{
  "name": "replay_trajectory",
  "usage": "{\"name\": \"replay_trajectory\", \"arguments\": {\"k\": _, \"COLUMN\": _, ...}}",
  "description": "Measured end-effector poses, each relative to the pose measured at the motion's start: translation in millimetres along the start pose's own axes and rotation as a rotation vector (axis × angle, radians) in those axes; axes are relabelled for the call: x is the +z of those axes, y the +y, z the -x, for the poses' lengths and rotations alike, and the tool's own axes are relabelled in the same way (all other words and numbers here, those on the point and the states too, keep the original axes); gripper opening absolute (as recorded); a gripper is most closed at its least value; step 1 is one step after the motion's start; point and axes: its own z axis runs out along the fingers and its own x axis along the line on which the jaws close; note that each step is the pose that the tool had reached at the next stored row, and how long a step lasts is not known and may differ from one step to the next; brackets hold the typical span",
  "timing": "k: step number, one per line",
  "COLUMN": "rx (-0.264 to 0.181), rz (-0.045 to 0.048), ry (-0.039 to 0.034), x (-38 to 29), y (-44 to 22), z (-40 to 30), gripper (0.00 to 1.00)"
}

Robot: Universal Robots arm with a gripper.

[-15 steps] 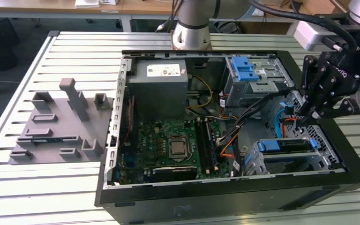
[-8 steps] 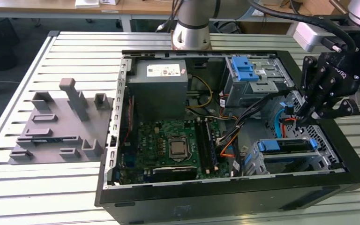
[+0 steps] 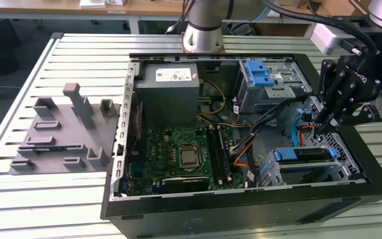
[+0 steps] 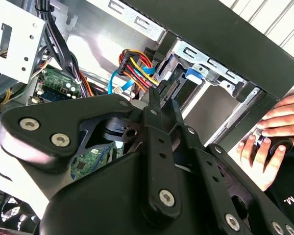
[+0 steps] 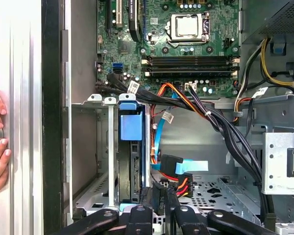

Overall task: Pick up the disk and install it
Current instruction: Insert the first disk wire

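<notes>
The disk [image 5: 135,169] stands on edge in the silver drive cage [image 5: 90,161] at the case's front corner, with its blue carrier [image 5: 131,126] facing up. In the exterior view the disk [image 3: 302,155] sits in the lower bay on the exterior view's right. My gripper [image 3: 326,128] hovers just above and behind that cage, fingers drawn together with nothing between them. In both wrist views the gripper [image 5: 159,201] [image 4: 161,105] is beside the SATA and power plugs [image 5: 174,171], apart from the disk.
The open black PC case [image 3: 244,209] holds a motherboard [image 3: 181,154], a grey power supply [image 3: 167,94] and an upper drive cage with a blue latch [image 3: 260,74]. Cable bundles [image 5: 220,127] cross the bay. A person's hands are beyond the case's outer edge. A grey fixture [image 3: 61,132] lies on the table.
</notes>
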Motion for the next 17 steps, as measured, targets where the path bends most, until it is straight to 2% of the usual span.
{"name": "replay_trajectory", "arguments": {"k": 17, "rx": 0.000, "rz": 0.0000, "ry": -0.0001, "x": 4.3, "y": 0.0, "z": 2.4, "gripper": 0.25}}
